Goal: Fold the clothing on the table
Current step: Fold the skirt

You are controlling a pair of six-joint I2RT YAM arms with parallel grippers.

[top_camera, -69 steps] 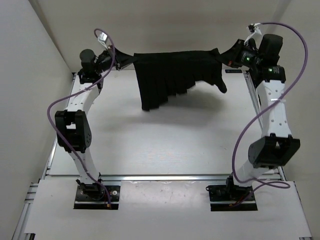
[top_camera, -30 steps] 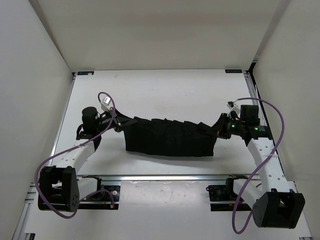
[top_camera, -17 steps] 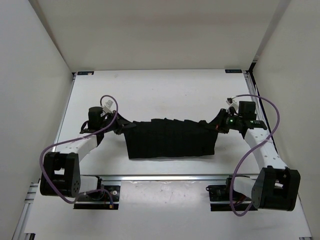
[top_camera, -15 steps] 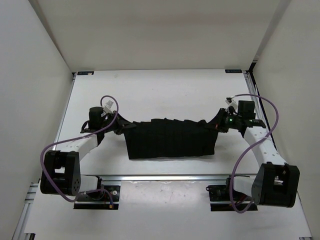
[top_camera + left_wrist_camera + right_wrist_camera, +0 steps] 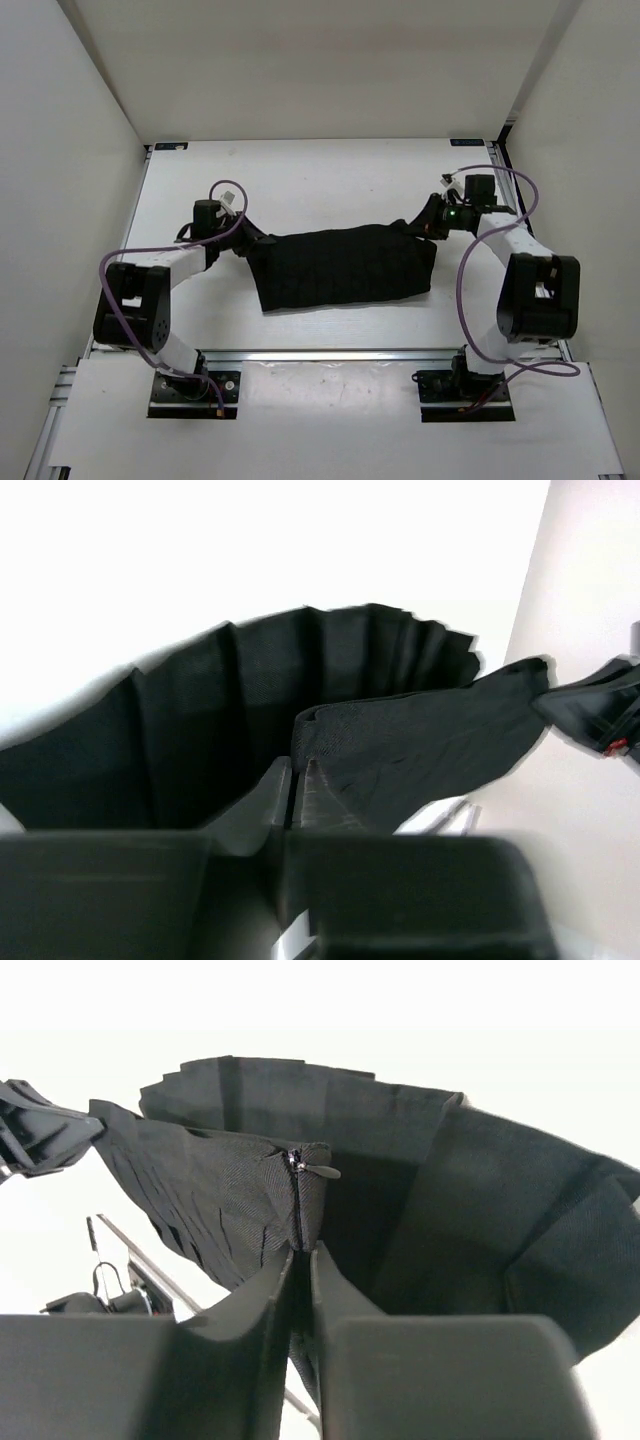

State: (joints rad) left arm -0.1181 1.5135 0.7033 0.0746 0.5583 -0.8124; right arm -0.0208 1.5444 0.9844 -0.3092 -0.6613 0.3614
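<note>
The bench [image 5: 300,180] is a flat, matte white top, boxed in by 3 plain white walls: 1 on the left [image 5: 50,200], 1 at the far side [image 5: 300,70] and 1 on the right [image 5: 590,150]. An aluminium rail [image 5: 330,353] runs along its near edge. The black clothing [image 5: 345,268] lies on the near half of the bench as a broad band, wider than it is deep, pleated, with its near edge just short of the rail. Each far corner of it is drawn up to a pincer. The left pincer [image 5: 250,243] is closed tight on the left corner, the cloth gripped between its fingers. The right pincer [image 5: 422,224] holds the right corner with its fingers only a sliver apart, pinching a hem that carries a small zip pull [image 5: 318,1169]. A purple cable [image 5: 140,255] loops along each of the 2 arms.
</note>
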